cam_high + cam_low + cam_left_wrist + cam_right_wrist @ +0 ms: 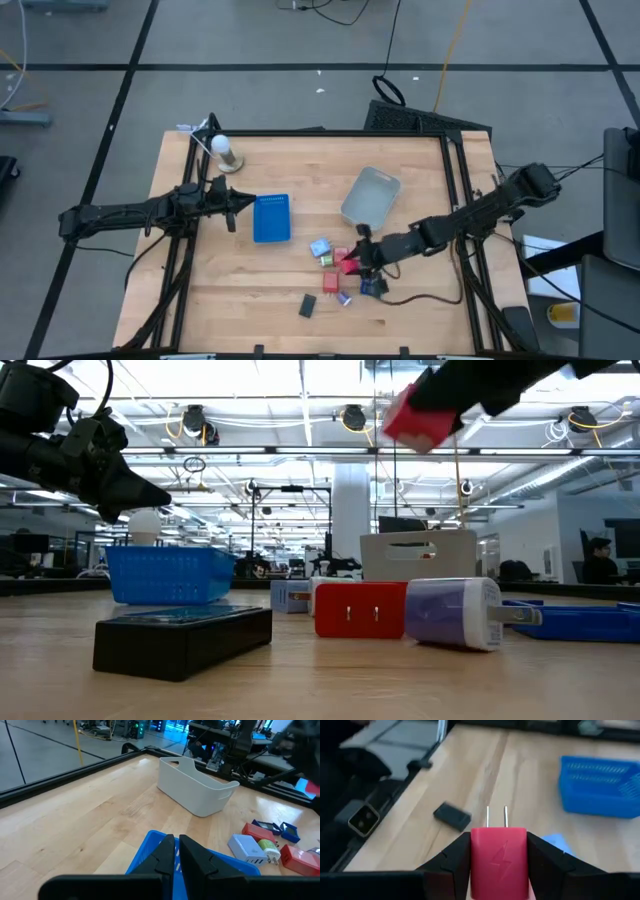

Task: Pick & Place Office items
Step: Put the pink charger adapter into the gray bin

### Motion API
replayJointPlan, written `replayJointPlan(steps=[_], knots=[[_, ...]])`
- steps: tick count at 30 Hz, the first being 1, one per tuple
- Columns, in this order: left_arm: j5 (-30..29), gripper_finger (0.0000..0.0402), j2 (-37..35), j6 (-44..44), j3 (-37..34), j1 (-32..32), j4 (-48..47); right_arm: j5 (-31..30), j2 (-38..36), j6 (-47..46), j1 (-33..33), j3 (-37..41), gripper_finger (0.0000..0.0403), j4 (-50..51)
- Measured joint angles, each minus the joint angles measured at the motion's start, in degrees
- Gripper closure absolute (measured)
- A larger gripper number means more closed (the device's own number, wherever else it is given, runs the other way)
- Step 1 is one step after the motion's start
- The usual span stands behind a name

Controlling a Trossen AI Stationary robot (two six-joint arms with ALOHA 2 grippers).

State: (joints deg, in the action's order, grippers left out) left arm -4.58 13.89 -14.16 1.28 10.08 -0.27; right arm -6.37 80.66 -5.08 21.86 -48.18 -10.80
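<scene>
— Wooden counter (pixel 250 290), black frame, office hall behind?
— Yes. Blue tray (pixel 271 218) as the landmark: grey tub (pixel 370 196) well to its right, pile of office items (pixel 345 270) right of it and nearer.
— Right gripper (pixel 352 262)?
— Clamped on a red plug block (pixel 499 861), prongs forward, lifted above that pile.
— Left gripper (pixel 243 203)?
— Fingers closed on nothing, hovering at the tray's left edge.
— Black block (pixel 308 305)?
— Flat, alone, nearer than the tray.

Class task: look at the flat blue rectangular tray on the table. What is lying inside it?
The flat blue rectangular tray shows only its ribbed floor in the high view. In the left wrist view the left end effector, shut, covers its near part, so that part cannot be checked.
</scene>
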Motion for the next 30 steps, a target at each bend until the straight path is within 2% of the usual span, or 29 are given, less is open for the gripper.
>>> replayJointPlan(steps=[7,17,30], knots=[[0.0,0.0376,0.0,0.0,0.0,0.0,0.0,-1.6,-15.4,1.6,-2.9,8.9,0.026,-2.7],[0.0,0.0376,0.0,0.4,0.0,0.0,0.0,-1.1,-33.8,5.9,-11.6,18.3,0.0255,-3.6],[0.0,0.0376,0.0,0.5,0.0,0.0,0.0,2.1,-49.4,4.4,-22.7,36.7,0.0253,-19.2]])
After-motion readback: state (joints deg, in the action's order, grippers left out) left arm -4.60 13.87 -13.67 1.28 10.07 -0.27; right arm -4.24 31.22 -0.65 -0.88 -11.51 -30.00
